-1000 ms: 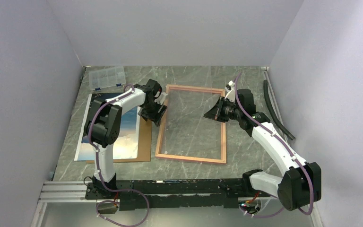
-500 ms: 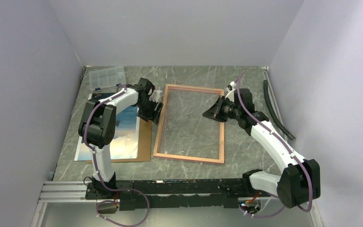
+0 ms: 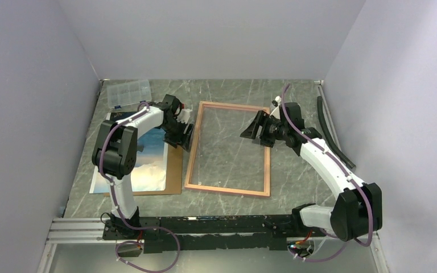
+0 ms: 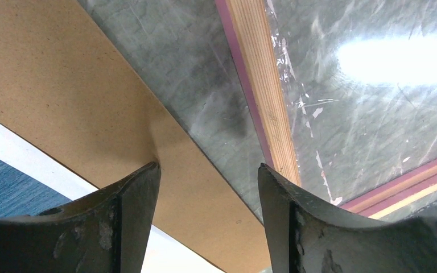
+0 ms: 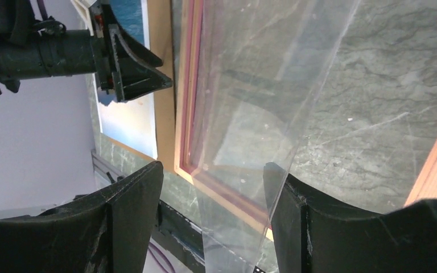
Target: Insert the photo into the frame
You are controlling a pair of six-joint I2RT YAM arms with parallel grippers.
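The frame [image 3: 268,165] lies flat mid-table, tan wood side up, with a clear sheet [image 3: 230,142] over its opening. The photo [image 3: 148,165] lies picture-up at the left on a brown backing board [image 3: 174,170]. My left gripper [image 3: 183,132] hovers open over the board's right edge [image 4: 205,187], next to the frame's left rail [image 4: 264,96]; nothing is between its fingers. My right gripper [image 3: 253,129] stands open over the frame's right part. In the right wrist view the clear sheet's edge [image 5: 296,142] runs between the fingers [image 5: 301,222], close to the right one.
A clear plastic compartment box [image 3: 128,92] sits at the back left. A black strip [image 3: 333,131] lies along the right wall. Grey walls close in the table on three sides, and a black rail [image 3: 205,227] runs along the near edge.
My right gripper has opened and let go of the clear sheet, staying about where it was. The left gripper moved only slightly, staying by the frame's left rail. The frame shifted slightly left.
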